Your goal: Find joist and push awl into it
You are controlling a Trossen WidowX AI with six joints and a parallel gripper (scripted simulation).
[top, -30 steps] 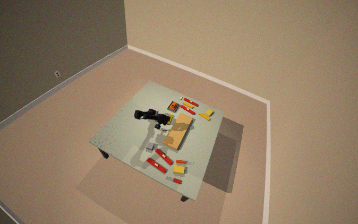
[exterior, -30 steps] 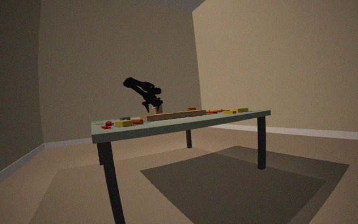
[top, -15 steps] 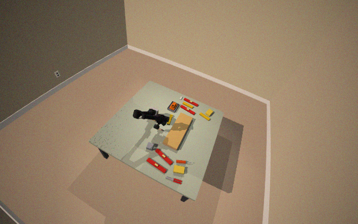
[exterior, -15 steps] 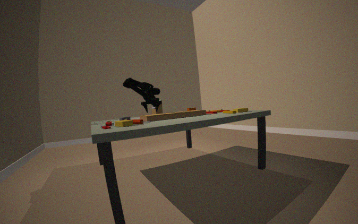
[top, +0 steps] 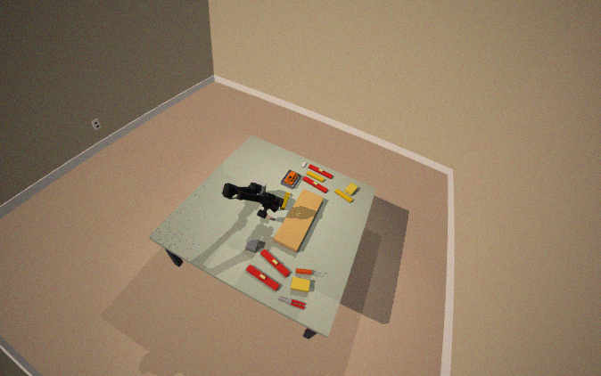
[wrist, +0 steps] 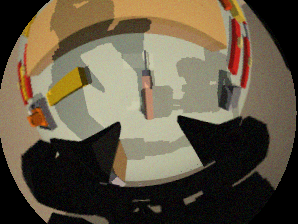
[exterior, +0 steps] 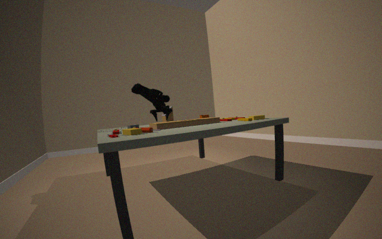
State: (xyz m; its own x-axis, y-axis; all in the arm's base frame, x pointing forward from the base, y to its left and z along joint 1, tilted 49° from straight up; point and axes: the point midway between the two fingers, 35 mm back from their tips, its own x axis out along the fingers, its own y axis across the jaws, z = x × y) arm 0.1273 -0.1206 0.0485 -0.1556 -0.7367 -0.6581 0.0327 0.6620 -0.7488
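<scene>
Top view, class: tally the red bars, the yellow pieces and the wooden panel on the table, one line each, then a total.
Red bars: 4
Yellow pieces: 5
Wooden panel: 1
Total: 10

No lettering, number or brand is legible in any view. The dark marks on the orange device (top: 292, 178) (wrist: 37, 118), around the centre of the top view, are too small to read.

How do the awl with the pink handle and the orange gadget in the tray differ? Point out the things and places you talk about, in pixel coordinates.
The awl (top: 269, 217) (wrist: 148, 97) is long and thin; the orange gadget (top: 292, 178) (exterior: 204, 116) (wrist: 36, 118) is blocky. The awl lies on the tabletop, while the gadget sits in the tray (top: 284, 183). Neither is held by the end effector.
</scene>
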